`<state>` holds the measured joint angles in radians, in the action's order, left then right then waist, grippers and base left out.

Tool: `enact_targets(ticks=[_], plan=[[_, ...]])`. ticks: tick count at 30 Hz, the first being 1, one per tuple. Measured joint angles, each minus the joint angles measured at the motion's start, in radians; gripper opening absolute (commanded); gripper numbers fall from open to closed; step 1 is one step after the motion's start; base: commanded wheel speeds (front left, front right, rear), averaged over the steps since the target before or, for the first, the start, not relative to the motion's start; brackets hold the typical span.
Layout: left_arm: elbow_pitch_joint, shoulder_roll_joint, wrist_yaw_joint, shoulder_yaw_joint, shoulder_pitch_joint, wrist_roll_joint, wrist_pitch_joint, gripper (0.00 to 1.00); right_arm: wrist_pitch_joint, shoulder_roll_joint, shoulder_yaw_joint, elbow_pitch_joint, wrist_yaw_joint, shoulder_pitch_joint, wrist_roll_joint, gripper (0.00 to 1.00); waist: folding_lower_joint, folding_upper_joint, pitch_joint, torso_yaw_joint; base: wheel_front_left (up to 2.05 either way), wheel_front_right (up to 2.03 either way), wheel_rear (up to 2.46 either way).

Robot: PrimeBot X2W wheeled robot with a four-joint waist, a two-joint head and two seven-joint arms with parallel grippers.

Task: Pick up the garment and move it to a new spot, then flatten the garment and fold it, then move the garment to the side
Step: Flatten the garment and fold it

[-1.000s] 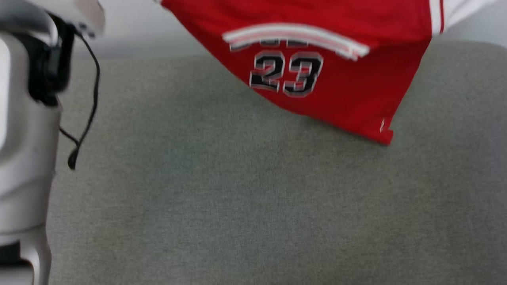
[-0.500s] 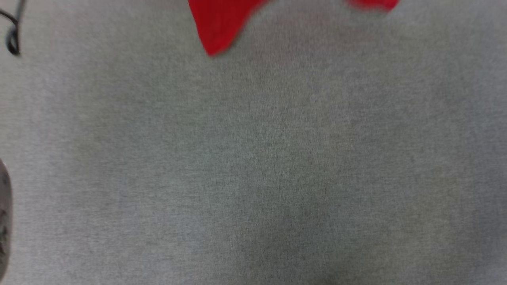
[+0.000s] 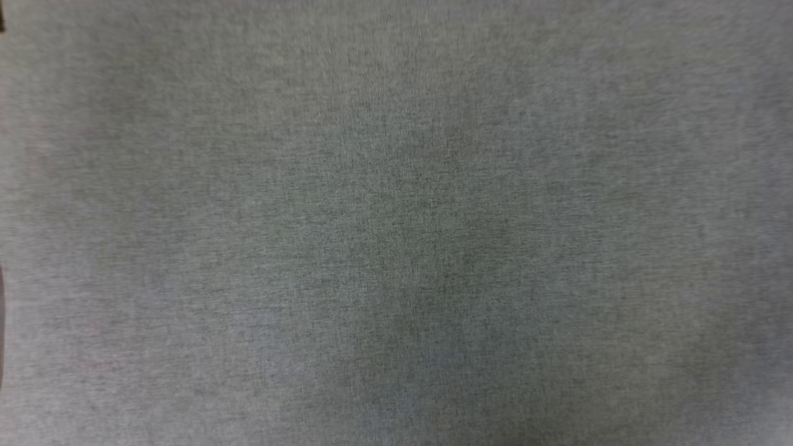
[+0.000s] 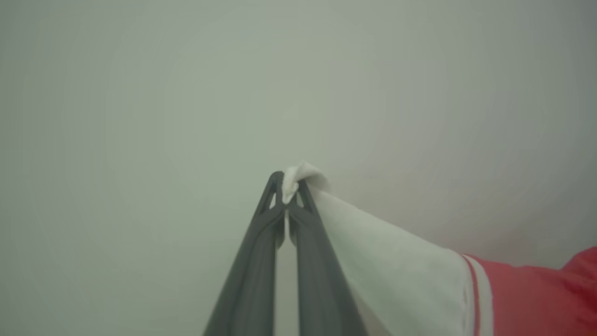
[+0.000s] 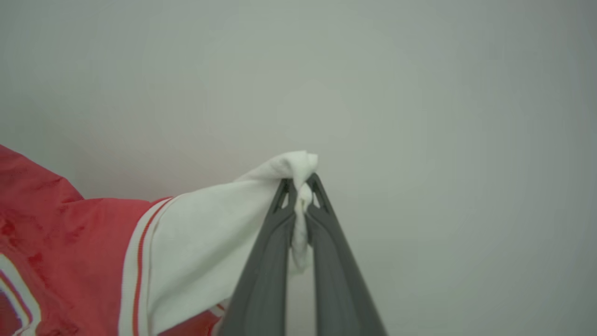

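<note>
Thin red-white garment, grey woven cloth

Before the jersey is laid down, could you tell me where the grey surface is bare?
The grey surface is bare across the head view, bordered by a dark sliver at its left edge. Off it, in the air, the left tool and right tool each pinch the garment by a white sleeve.

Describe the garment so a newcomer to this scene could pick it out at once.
Against the plain pale backdrop of both wrist views, the left gripper and right gripper are each shut on a white sleeve. That is the garment: its red body with striped trim stands out from the grey.
</note>
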<state>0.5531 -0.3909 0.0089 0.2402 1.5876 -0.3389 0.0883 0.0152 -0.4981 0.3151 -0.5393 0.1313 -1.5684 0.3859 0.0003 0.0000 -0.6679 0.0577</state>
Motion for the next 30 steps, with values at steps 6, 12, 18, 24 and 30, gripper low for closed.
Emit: enact_targets(ticks=[6, 12, 18, 24, 30], plan=[[0.069, 0.015, 0.000, 0.001, -0.002, -0.014, 0.018, 0.00, 0.033, 0.037, 0.048, -0.092, 0.000, -0.023, 0.042, 0.00, -0.0001, 0.0000, -0.075, -0.002, 0.00, 0.00, 0.00], [0.175, 0.037, -0.006, -0.002, -0.046, -0.041, 0.063, 0.00, 0.070, 0.084, 0.094, -0.211, 0.000, -0.018, 0.084, 0.00, -0.0001, 0.0000, -0.086, -0.009, 0.00, 0.00, 0.00], [0.277, 0.066, -0.029, -0.004, -0.132, -0.073, 0.120, 0.00, 0.113, 0.100, 0.146, -0.306, 0.000, 0.059, 0.133, 0.00, -0.0002, 0.0000, -0.042, -0.019, 0.00, 0.00, 0.00], [0.351, 0.091, -0.061, -0.011, -0.296, -0.105, 0.158, 0.00, 0.137, 0.090, 0.211, -0.343, 0.000, 0.235, 0.201, 0.00, -0.0003, 0.0000, 0.051, -0.032, 0.00, 0.00, 0.00], [0.365, 0.094, -0.081, -0.033, -0.535, -0.141, 0.170, 0.00, 0.134, 0.042, 0.266, -0.307, 0.000, 0.458, 0.281, 0.00, -0.0003, 0.0000, 0.185, -0.044, 0.00, 0.00, 0.00]])
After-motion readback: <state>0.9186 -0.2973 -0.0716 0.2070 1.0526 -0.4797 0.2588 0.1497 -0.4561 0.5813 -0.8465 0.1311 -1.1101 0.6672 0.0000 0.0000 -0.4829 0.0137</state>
